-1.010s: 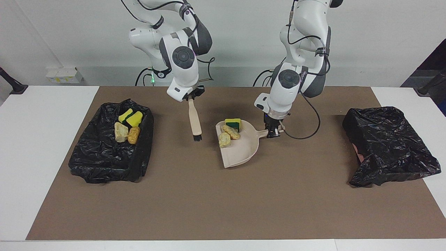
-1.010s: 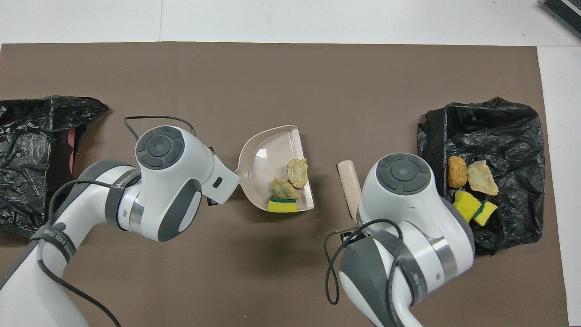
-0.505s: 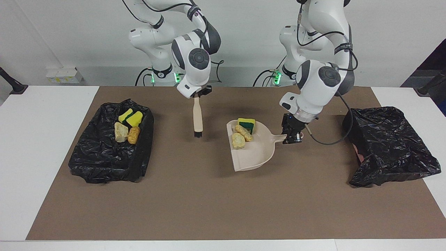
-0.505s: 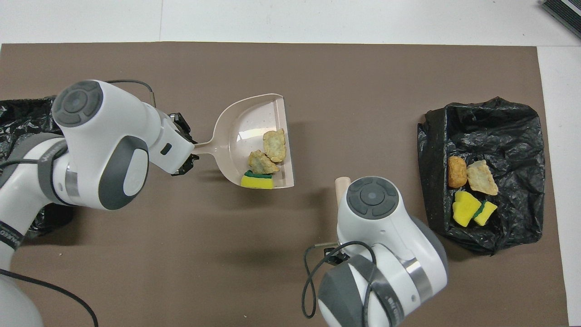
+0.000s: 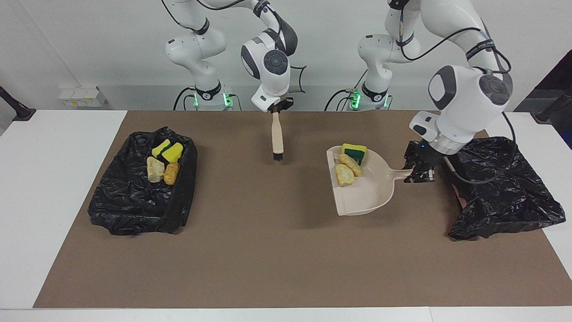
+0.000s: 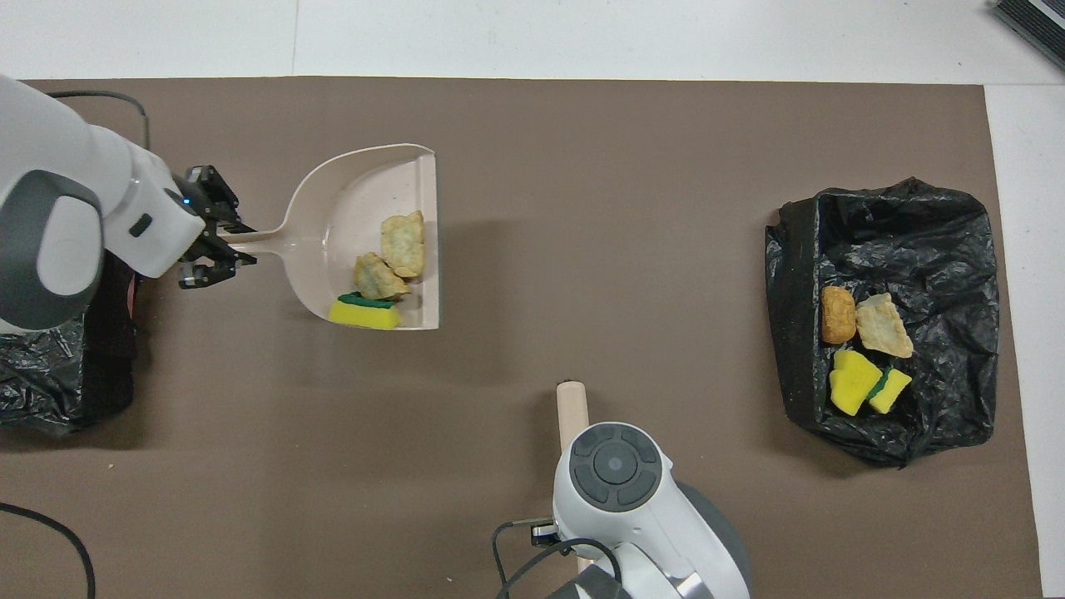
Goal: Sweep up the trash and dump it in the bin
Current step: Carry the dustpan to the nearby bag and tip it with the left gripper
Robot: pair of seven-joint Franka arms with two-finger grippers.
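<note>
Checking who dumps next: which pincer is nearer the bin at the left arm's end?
Left. The left pincer holds the dustpan handle right beside that bin; the right pincer holds the brush up over mid-table.

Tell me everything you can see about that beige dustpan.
The dustpan looks like smooth beige plastic: a broad scoop with raised walls, a straight open lip and a thin handle. The left tool is shut on the handle's end, holding it up over the brown mat, beside the black bag at the left arm's end. Three scraps lie near its lip: a yellow-and-green sponge piece and two tan crusty chunks.
</note>
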